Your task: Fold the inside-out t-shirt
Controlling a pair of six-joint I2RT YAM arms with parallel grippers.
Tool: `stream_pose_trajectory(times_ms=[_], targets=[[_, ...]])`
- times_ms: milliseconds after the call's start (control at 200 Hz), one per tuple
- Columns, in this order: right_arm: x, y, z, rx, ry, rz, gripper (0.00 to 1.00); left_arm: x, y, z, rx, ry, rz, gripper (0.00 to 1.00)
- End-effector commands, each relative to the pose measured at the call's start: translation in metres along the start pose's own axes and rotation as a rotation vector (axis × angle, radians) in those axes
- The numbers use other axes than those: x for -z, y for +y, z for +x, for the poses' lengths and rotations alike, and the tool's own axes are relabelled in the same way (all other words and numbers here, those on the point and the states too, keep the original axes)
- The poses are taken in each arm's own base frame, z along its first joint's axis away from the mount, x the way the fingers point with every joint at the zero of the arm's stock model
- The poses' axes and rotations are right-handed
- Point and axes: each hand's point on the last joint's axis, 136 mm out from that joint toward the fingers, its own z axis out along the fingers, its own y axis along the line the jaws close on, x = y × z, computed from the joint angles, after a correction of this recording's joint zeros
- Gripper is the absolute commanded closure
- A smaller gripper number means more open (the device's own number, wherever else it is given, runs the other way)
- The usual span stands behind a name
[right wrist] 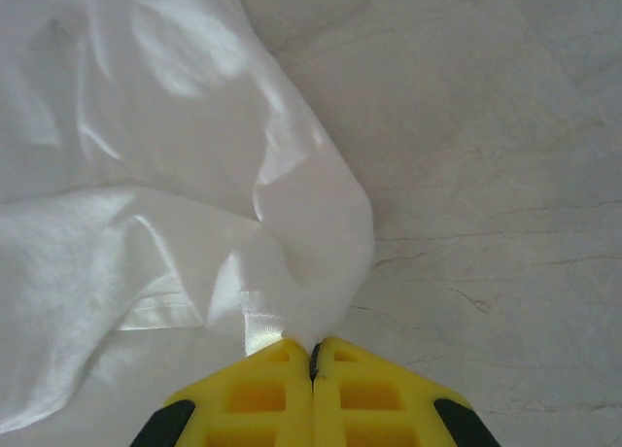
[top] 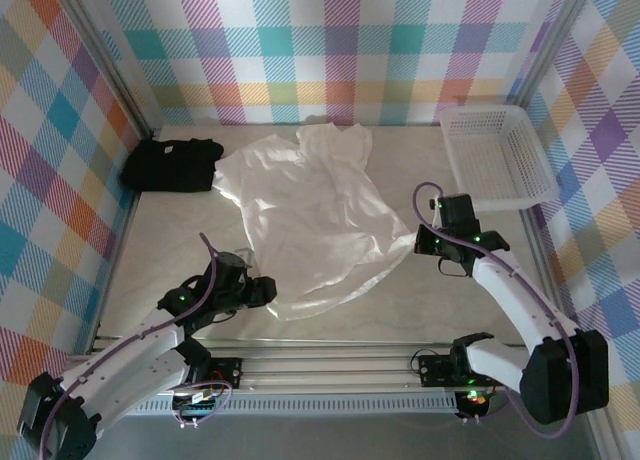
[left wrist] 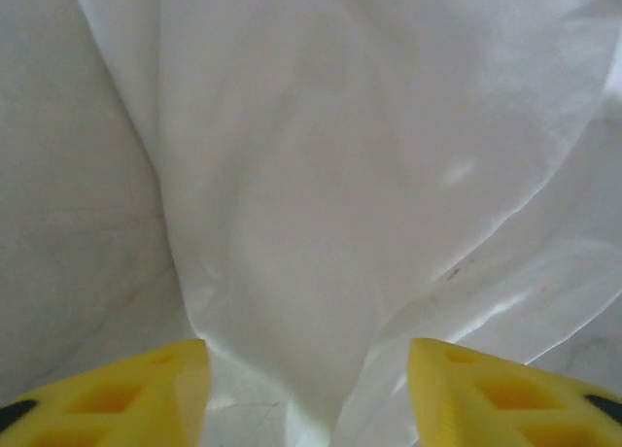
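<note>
We see the white t-shirt [top: 310, 215] rumpled mid-frame on the table [top: 400, 302], its lower-right hem clamped in the right gripper [right wrist: 313, 346], seemingly to pull it flat, while the left gripper [left wrist: 306, 352] stands apart astride the lower-left edge.

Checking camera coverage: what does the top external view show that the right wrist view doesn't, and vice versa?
Top external adds the black t-shirt, the white basket and the left gripper by the near edge of the white t-shirt. Right wrist adds a close look at the right gripper, shut on a fold of cloth. Both show that t-shirt lying on the pale table.
</note>
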Motion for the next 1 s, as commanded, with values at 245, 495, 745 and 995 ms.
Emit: stream_pose_trajectory(times_ms=[245,495,745,995], targets=[[0.027,-0.009,0.023,-0.063,-0.026,0.010,1.00,-0.011,-0.090,-0.062,-0.418,-0.175,0.089,0.31],[0.017,-0.010,0.029,-0.087,-0.009,0.006,1.00,-0.105,-0.154,-0.030,-0.768,0.046,0.021,0.36],[0.016,-0.008,0.028,-0.065,-0.012,-0.005,1.00,-0.166,-0.155,-0.022,-0.830,0.129,-0.066,0.39],[0.014,-0.007,0.028,-0.054,-0.010,-0.007,1.00,-0.192,-0.156,-0.022,-0.847,0.151,-0.103,0.81]])
